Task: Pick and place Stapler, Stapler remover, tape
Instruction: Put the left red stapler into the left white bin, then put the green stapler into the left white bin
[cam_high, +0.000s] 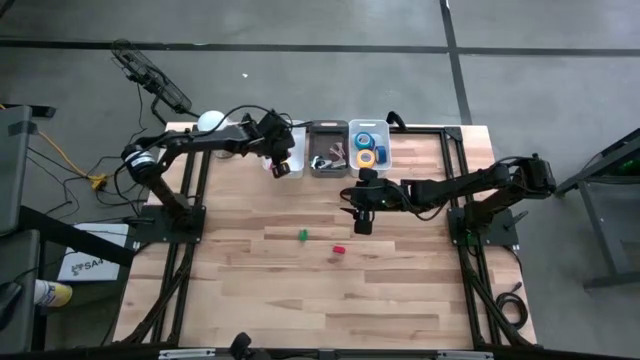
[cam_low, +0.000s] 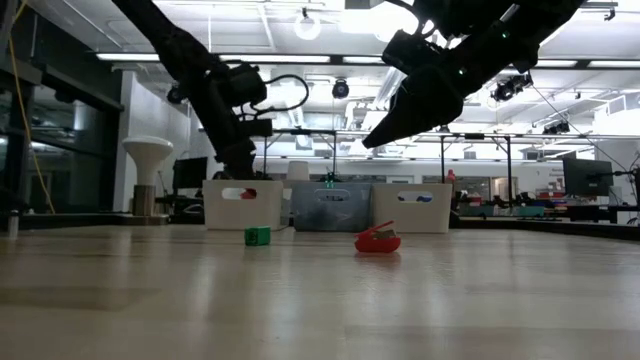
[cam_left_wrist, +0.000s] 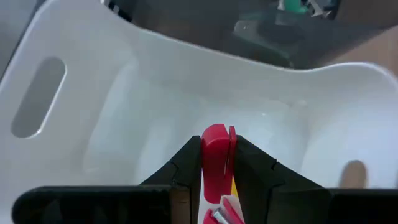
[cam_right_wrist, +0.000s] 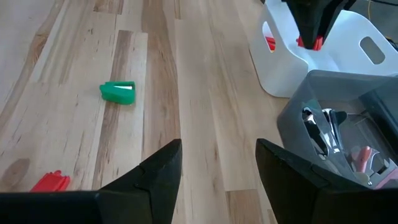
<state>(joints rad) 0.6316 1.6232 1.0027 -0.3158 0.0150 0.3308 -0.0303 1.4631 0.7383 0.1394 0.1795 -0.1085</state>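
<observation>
My left gripper (cam_left_wrist: 217, 163) is shut on a small red stapler (cam_left_wrist: 216, 146) above the inside of the white bin (cam_left_wrist: 186, 81) at the table's far edge; the high view shows it there too (cam_high: 280, 166). My right gripper (cam_right_wrist: 217, 168) hangs open over bare table near the middle (cam_high: 360, 222), holding nothing. A small green stapler (cam_right_wrist: 118, 92) and a small red stapler (cam_right_wrist: 50, 182) lie on the tabletop in front of it. Staple removers lie in the grey bin (cam_right_wrist: 329, 134). Blue and yellow tape rolls (cam_high: 366, 150) sit in the clear bin. My left gripper pinches the red stapler by its two flat sides (cam_left_wrist: 217, 177) between its two fingers. The stapler's rounded end (cam_left_wrist: 215, 134) sticks out past the fingertips. The fingers slant down from the table's left. The stapler hangs clear over the bin's hollow.
The three bins stand side by side at the far edge: white (cam_high: 287, 152), grey (cam_high: 328, 148), clear (cam_high: 368, 143). Something red shows through the white bin's handle slot (cam_right_wrist: 269, 42). Open wooden tabletop (cam_high: 320, 290) stretches toward the near edge.
</observation>
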